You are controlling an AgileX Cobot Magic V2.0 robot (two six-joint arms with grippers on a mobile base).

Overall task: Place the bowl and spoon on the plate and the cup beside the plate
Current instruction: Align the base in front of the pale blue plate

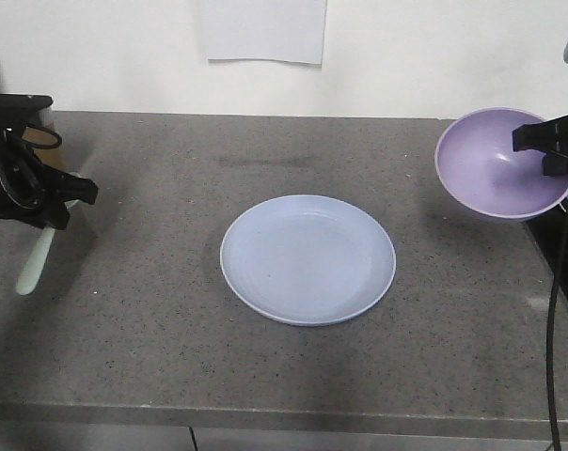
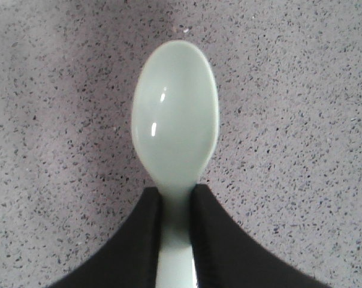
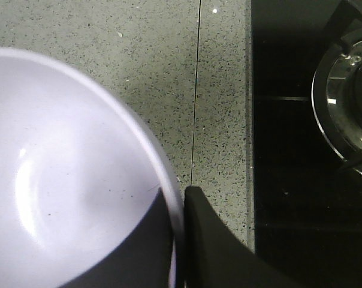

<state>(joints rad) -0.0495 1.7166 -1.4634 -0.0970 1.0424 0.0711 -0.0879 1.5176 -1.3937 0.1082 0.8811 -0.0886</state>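
Note:
The pale blue plate (image 1: 307,258) lies bare at the middle of the counter. At the right, the lavender bowl (image 1: 496,164) is tilted and held off the counter; my right gripper (image 1: 547,155) is shut on its rim, one finger inside (image 3: 151,240) and one outside. At the left, my left gripper (image 1: 63,202) is shut on the handle of the mint-green spoon (image 1: 35,263), whose scoop (image 2: 175,120) points away from the fingers (image 2: 223,246), over bare counter. A brown shape, apparently the cup (image 1: 41,138), shows behind the left arm, mostly hidden.
A black stove top with a metal burner (image 3: 349,102) borders the counter's right edge, just beyond the bowl (image 3: 67,180). A white sheet (image 1: 265,28) hangs on the back wall. The counter's front edge (image 1: 284,413) runs along the bottom.

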